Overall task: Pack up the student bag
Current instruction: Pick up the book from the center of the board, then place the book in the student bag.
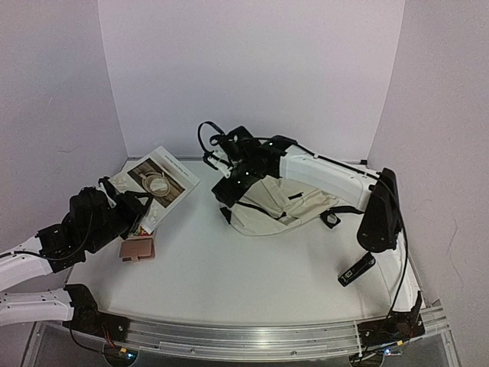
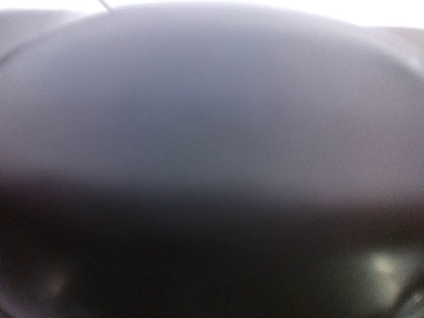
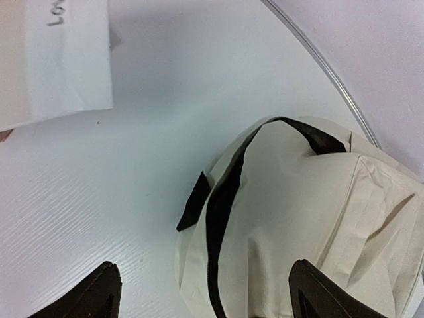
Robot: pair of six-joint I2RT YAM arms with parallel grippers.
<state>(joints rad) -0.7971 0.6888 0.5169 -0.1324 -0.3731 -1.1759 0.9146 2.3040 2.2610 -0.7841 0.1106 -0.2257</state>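
Your student bag (image 1: 286,208) lies slumped right of centre in the overhead frame, in the rear half of the table (image 1: 252,267) and near the back wall (image 1: 252,69). Its left end sits under the right gripper (image 1: 233,187), and its right end is close to that arm's upright black link. The widest bare stretch of tabletop runs across the lower middle of the frame, between the bag and the arm bases. At lower right a black device (image 1: 357,269) lies just beside that same link. At left the room is tighter: a tilted booklet (image 1: 158,182), a brown pouch (image 1: 138,248) and the left gripper (image 1: 134,210) crowd together near the side wall.

The right wrist view gives you what the overhead hides. The right gripper's fingers (image 3: 96,298) stand spread wide at the bottom corners and hold nothing. The bag's rounded end lies below and between them. You can see its black zipper (image 3: 218,218) running down the frame, and a black tab (image 3: 193,211) poking out over the table. A black handle loop (image 3: 311,136) lies across the top of the bag. The table's curved rear edge cuts across the upper right, and a corner of the booklet fills the upper left.

The left wrist view is only a dark blur across the lens. In the overhead the left gripper sits against the booklet's lower corner and may be holding it, but you cannot tell how its fingers stand.
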